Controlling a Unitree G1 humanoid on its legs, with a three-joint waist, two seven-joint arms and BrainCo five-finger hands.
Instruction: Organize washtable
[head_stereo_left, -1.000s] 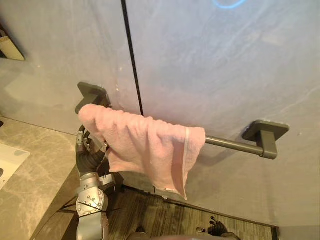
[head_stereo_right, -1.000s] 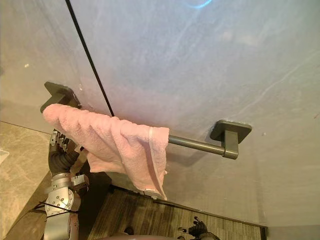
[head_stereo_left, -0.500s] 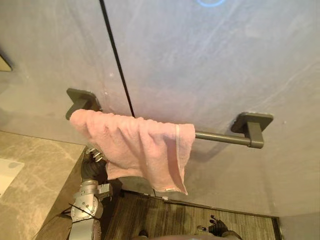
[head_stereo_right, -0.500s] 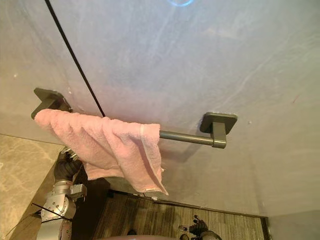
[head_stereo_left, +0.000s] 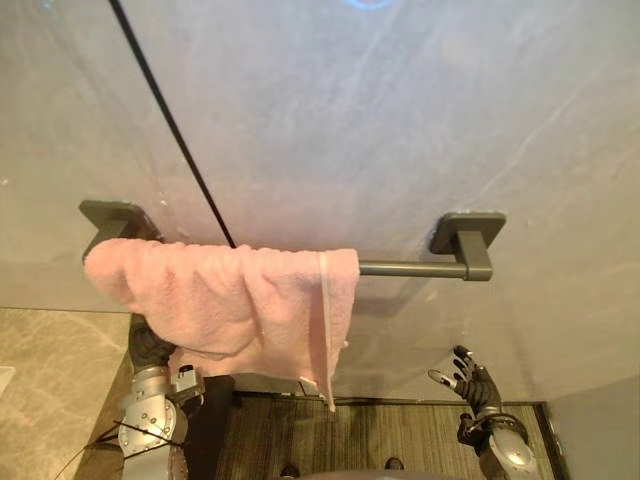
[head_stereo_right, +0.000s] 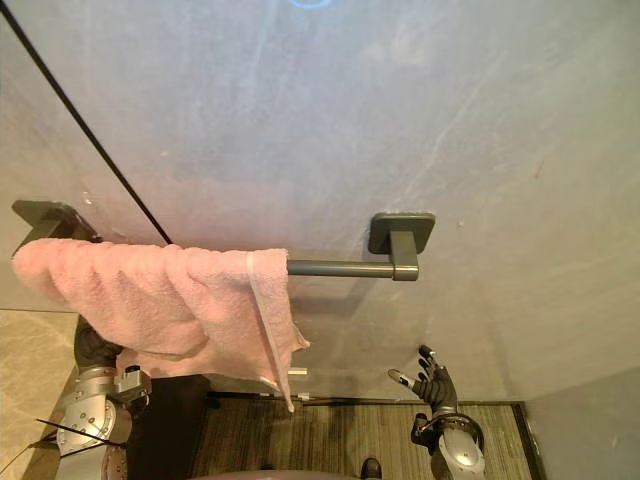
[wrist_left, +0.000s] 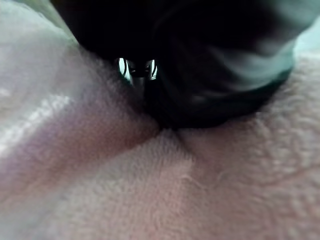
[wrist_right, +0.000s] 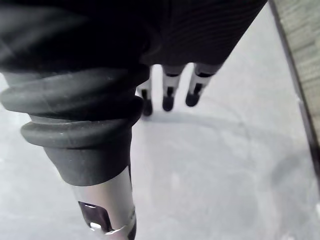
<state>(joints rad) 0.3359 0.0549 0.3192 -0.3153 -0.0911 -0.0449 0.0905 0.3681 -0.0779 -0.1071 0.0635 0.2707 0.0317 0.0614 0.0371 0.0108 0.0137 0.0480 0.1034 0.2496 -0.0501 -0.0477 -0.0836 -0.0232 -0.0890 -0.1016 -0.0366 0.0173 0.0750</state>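
A pink towel hangs bunched over the left half of a dark towel bar fixed to the grey wall. My left hand is under the towel's lower left edge and goes up behind the cloth, which hides the rest of it. In the left wrist view its dark cover presses into the pink towel. My right hand is low at the right, well clear of the bar, open with its fingers straight and spread toward the wall.
The bar ends in two dark wall brackets. A black seam runs slantwise down the wall. A marble counter lies at the lower left, and wood-pattern floor is below.
The camera has swung to the right, and my right hand has risen further into view. My left hand has sunk lower and further behind the towel's bottom edge.
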